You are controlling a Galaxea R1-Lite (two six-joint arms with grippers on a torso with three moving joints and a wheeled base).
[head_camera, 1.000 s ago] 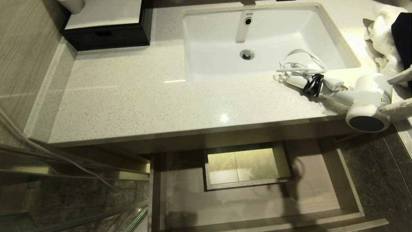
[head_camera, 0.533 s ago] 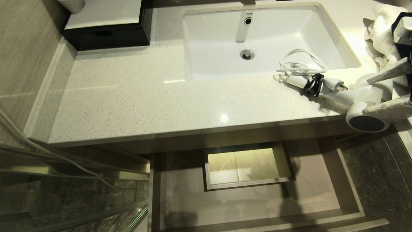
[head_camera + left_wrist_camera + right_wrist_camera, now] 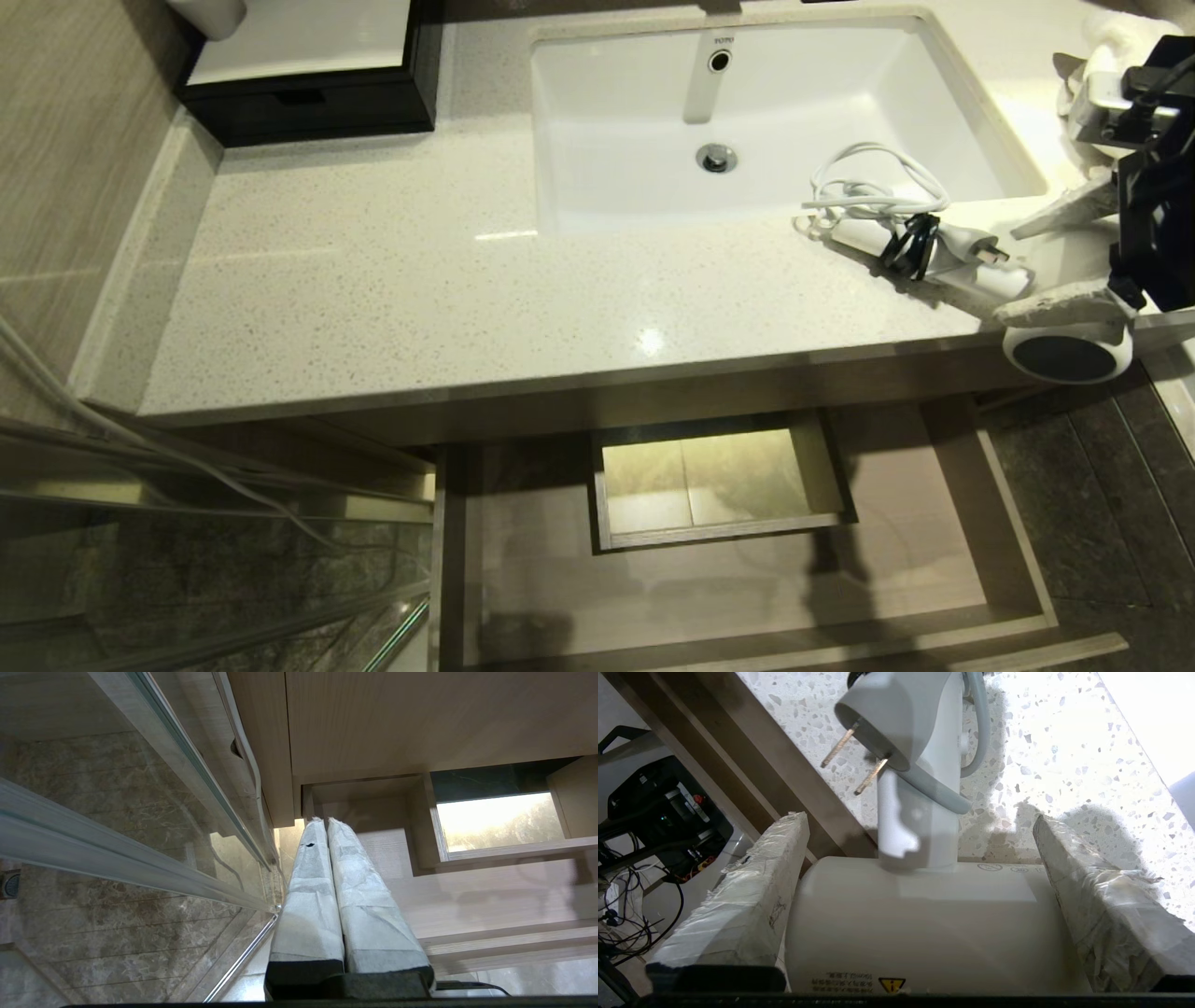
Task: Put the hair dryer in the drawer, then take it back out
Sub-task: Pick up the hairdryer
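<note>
Countertop [image 3: 420,280]: right end effector [image 3: 920,896] spread around hair dryer [image 3: 924,919]

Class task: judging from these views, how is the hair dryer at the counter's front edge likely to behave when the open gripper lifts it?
The hair dryer has a smooth, rounded barrel, so it may slip or roll between the right gripper's fingers. Its handle and tied cord bundle trail sideways, likely tilting it off-balance. The cord loops look floppy and may dangle.
</note>
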